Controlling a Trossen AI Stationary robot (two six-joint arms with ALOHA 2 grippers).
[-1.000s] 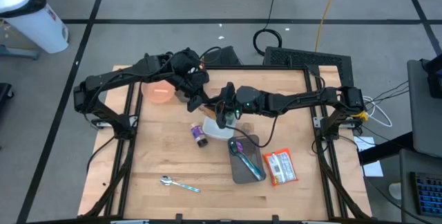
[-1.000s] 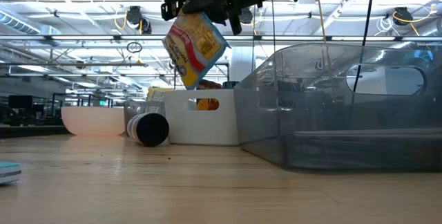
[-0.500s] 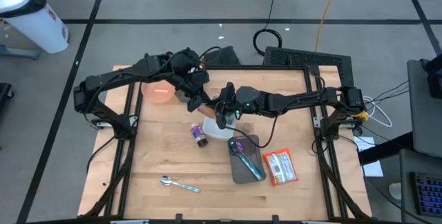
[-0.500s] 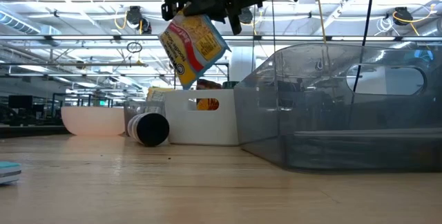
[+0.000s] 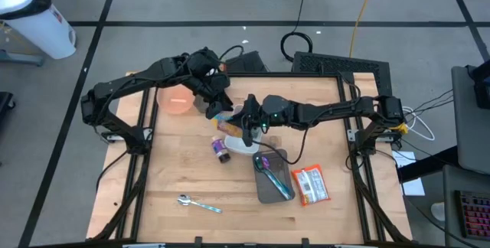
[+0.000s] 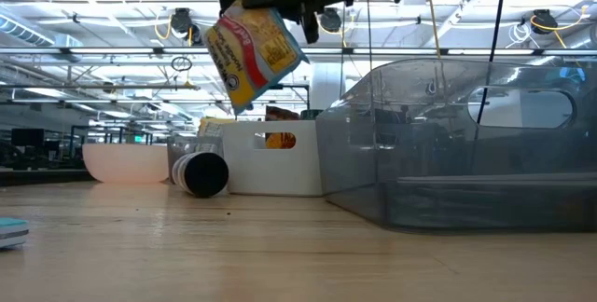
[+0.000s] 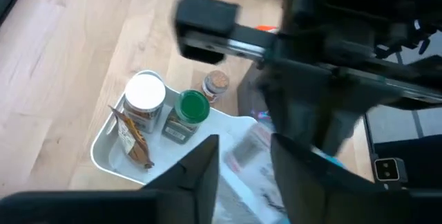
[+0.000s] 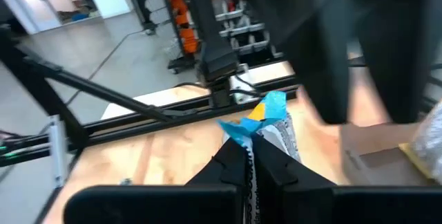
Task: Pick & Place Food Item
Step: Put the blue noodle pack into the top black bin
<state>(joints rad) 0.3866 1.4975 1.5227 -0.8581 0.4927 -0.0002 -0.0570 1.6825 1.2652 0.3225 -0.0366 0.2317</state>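
Note:
A yellow, red and blue food packet (image 6: 254, 46) hangs in the air above the white bin (image 5: 243, 144), where the two arms meet. My right gripper (image 8: 250, 151) reaches in from the table's right and is shut on the packet's top. My left gripper (image 7: 245, 160) comes slanting down from the far left and stands open. Its fingers are on either side of the packet (image 7: 250, 146); whether they touch it I cannot tell. The bin (image 7: 103, 151) holds a white-lidded jar (image 7: 145, 94), a green-lidded jar (image 7: 190, 108) and a small brown packet. My right gripper pinches the packet's blue sealed top edge (image 8: 266, 112) between its two fingers. The fingers lie about level and come from the table's right. The packet hangs below them, tilted, clear of the bin and the table.
A pink bowl (image 5: 176, 101) sits at the far left. A dark jar (image 5: 222, 152) lies on its side beside the bin. A grey tray (image 5: 269, 190) with a teal utensil, a second food packet (image 5: 310, 185) and a spoon (image 5: 199, 203) lie nearer the front edge.
The packet has tipped further over while still hanging high above the bin. In the low view its lower end has swung out toward the pink bowl's side. My left gripper has opened at the packet's top, and my right gripper keeps hold of it.

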